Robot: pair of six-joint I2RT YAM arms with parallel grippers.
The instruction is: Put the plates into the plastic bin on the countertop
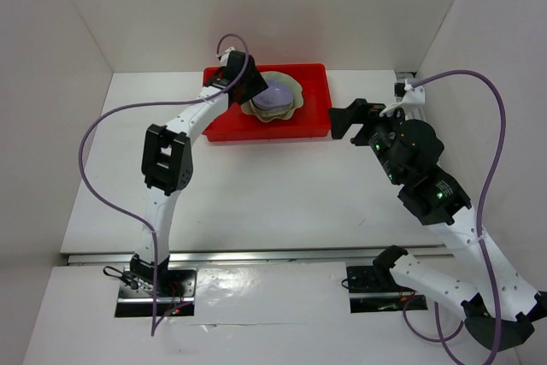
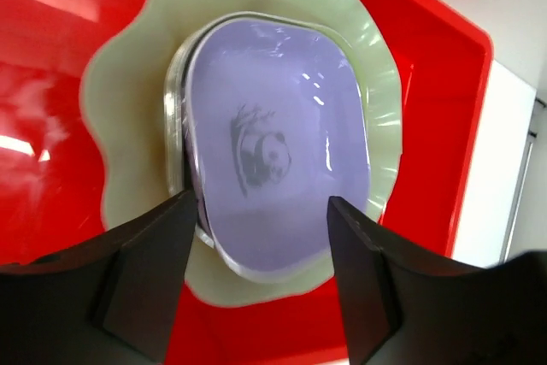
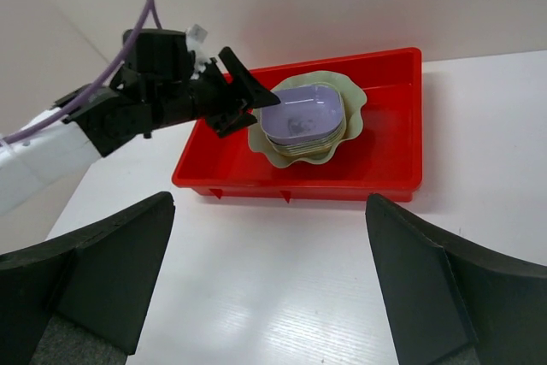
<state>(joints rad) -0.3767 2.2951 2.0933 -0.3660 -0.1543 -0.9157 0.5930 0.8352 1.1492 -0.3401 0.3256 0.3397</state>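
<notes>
Left arm: is reaching from its base across the countertop (image 1: 273, 203) to the red plastic bin (image 1: 312, 100), elbow raised, wrist bending down over the bin's left half. Left gripper (image 2: 261, 211): jaws are standing apart, gripping nothing, and straddling the near end of the lavender dish (image 2: 273, 126); whether a finger is brushing the dish's edge cannot be told. Right arm: is folding up just outside the bin's right end, its forearm angling back toward the bin. Right gripper (image 3: 269, 211): jaws are spreading wide and empty, pointing at the bin from the right and keeping clear of its rim. Plates: all are sitting inside the bin, near its middle. Large pale green dish (image 2: 128, 74): is lying flat on the bin floor, its scalloped rim showing all round. Small dishes (image 3: 299, 147): are nesting in a stack in the green dish's well, the lower ones showing only thin edges, colours not readable. Lavender dish: is topping that stack, rounded-square, glossy, and carrying a grey panda print at its centre.
</notes>
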